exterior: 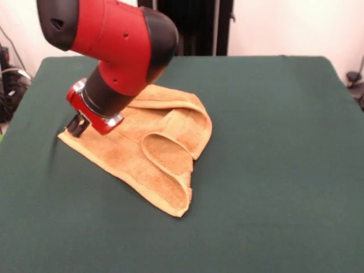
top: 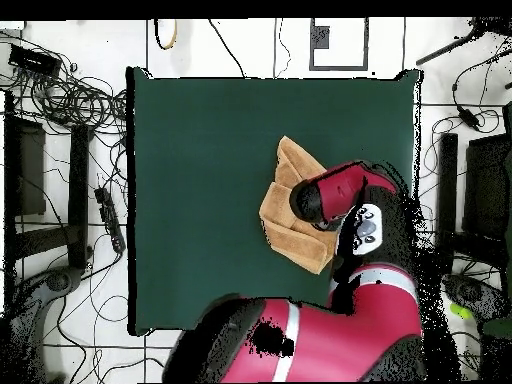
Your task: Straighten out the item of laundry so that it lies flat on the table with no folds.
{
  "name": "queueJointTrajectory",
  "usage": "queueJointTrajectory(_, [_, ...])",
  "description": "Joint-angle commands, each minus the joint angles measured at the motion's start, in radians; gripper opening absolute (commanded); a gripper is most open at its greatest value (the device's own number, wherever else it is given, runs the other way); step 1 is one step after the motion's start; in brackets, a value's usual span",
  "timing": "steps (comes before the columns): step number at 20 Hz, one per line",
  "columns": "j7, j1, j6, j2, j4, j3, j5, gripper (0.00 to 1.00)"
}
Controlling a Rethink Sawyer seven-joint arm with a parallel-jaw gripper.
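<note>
Wide green surface (exterior: 273, 170), mostly bare. Red and black arm (exterior: 114, 40) coming down from twelve o'clock in the front view, wrist tilted toward eight o'clock. Orange-tan towel (exterior: 142, 153) left of the surface's centre in the front view, bunched: a flat lower layer running out toward five o'clock, an upper part doubled back over it in soft rounded loops from the middle toward two o'clock. Not yet flat; several folds left to open. Pincer (exterior: 77, 125) down at the towel's nine o'clock corner, right at the cloth's edge against the surface; hidden by the arm from overhead; closed; cannot tell whether cloth is pinched.

Likely handling: light, limp terry, no stiffness, draping and dragging readily on the felt-like cover, grippy rather than slick, nothing fragile. Best hold judged to be a single layer at a corner or hem, then a low pull outward away from the bunched part; grabbing both layers together would only drag the folds along.
</note>
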Motion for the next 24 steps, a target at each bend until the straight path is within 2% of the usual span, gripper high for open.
queueJointTrajectory(1, [-0.396, -0.077, -0.022, -0.088, 0.185, 0.185, 0.077, 0.0])
queueJointTrajectory(8, [-0.497, -0.164, 0.014, -0.218, 0.262, 0.276, 0.141, 0.0])
queueJointTrajectory(13, [-0.558, -0.258, 0.058, -0.269, 0.322, 0.371, 0.235, 0.0])
queueJointTrajectory(17, [-0.631, -0.333, 0.057, -0.252, 0.344, 0.452, 0.282, 0.0])
queueJointTrajectory(24, [-0.732, -0.484, 0.007, -0.157, 0.393, 0.617, 0.362, 0.0])
